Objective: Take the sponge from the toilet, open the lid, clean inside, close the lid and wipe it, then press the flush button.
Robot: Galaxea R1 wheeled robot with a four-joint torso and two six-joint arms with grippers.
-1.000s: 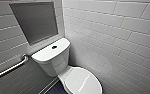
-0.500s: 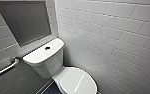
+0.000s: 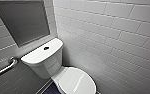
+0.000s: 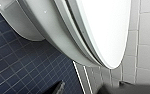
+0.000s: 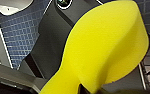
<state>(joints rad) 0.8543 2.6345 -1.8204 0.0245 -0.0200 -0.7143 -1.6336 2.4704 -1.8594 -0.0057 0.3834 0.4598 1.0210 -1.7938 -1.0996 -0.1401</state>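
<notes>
Step one looked done: the sponge was off the toilet and up in the right pincer, which was clenched on its near end. The foam was squeezed to a narrow waist there and flared out wide beyond it. Bright yellow, rounded at the far end, clean and dry by the look of it, no marks on the face that showed. It hung above the robot's own dark body and the blue tiled floor, well apart from the bowl.

Everything else was left to do, as far as could be judged. The lid lay flat and shut on the seat, white and glossy, with a faint line of print across it. So no opening, no cleaning inside, no closing, no wipe. The flush button, a small dark dot in the middle of the tank cover, sat unpressed, with nothing near it.

The left pincer hovered low beside the bowl, close under the lid's front rim, and it was wide open.
</notes>
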